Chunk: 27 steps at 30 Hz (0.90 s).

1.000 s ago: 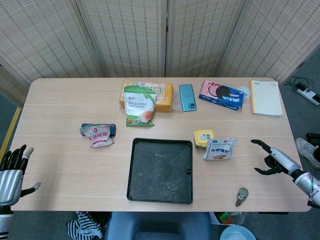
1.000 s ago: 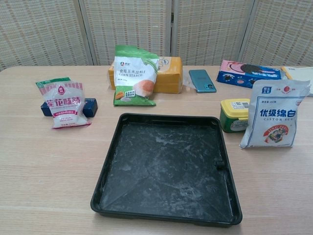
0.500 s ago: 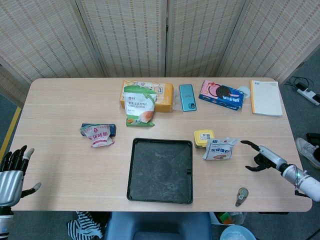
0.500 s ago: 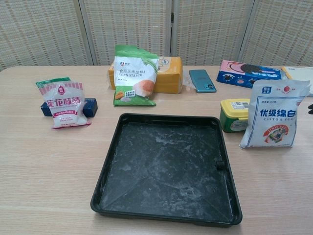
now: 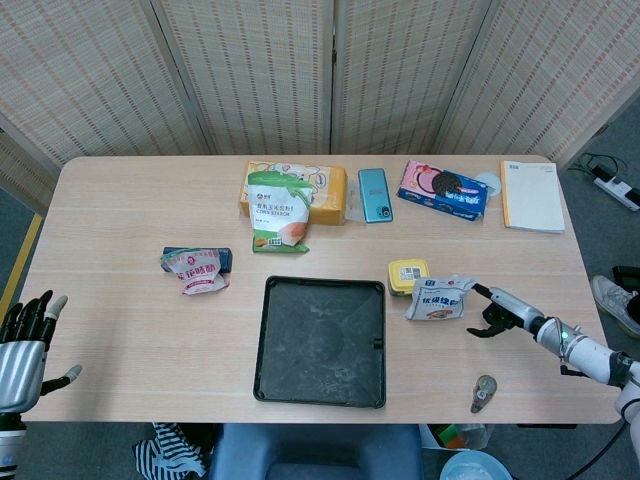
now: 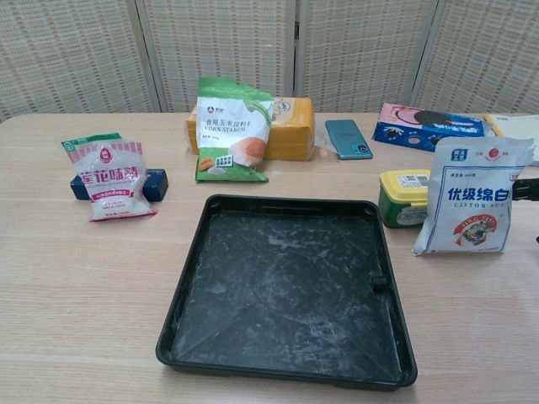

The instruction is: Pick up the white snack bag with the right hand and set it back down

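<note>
So the key thing here is where the white plastic snack bag with blue lettering (image 5: 438,298) sits relative to the right hand (image 5: 494,311): it's straight ahead of the fingertips, toward the middle of the table (image 5: 120,220), and really close. In the head view the longest finger looks like it's just reaching the bag's near edge, though whether it's actually touching is too fine to tell. The hand holds nothing, fingers spread and a bit curled. The bag stands propped upright with its printed face to the chest camera, its far side against a small yellow-lidded tub (image 5: 408,274). The left hand (image 5: 22,345) hangs open way off at the opposite table edge, so the right one is clearly nearer. Probably just a short reach forward before closing.
</note>
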Tool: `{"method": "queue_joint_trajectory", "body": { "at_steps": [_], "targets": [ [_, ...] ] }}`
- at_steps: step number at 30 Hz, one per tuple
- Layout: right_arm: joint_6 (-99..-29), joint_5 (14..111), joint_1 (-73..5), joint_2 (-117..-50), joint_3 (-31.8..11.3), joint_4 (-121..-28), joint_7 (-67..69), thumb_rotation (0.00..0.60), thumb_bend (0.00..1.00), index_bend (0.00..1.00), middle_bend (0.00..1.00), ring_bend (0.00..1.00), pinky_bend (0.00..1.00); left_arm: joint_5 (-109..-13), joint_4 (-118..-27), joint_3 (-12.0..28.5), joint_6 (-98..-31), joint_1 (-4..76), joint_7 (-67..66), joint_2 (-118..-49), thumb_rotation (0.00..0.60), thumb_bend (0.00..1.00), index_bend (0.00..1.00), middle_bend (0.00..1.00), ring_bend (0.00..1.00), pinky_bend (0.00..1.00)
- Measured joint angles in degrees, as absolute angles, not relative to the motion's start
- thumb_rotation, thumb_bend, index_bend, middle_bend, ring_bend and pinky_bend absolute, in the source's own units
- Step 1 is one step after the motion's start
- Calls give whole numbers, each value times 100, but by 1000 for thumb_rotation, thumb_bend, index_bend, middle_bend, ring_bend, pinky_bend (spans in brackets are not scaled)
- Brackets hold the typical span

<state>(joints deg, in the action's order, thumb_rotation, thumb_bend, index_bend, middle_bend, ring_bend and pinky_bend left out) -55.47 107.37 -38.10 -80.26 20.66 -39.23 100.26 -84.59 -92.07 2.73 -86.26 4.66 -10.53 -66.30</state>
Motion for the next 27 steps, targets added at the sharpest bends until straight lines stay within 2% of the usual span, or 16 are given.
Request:
{"method": "queue_joint_trajectory", "body": {
  "at_steps": [12, 27],
  "targets": [
    [-5795, 10794, -3732, -7866, 2283, -4301, 9207, 600, 328, 4, 68, 849, 983, -8501, -9215, 256, -8636, 469, -1124, -6655, 600, 143, 0, 0, 34, 15],
    [-5498, 10517, -3595, -7286, 2310, -5824, 6599, 600, 328, 4, 23, 844, 983, -8532, -9243, 244, -8663, 454, -1116, -6657, 600, 144, 0, 0, 38, 15]
  ]
}}
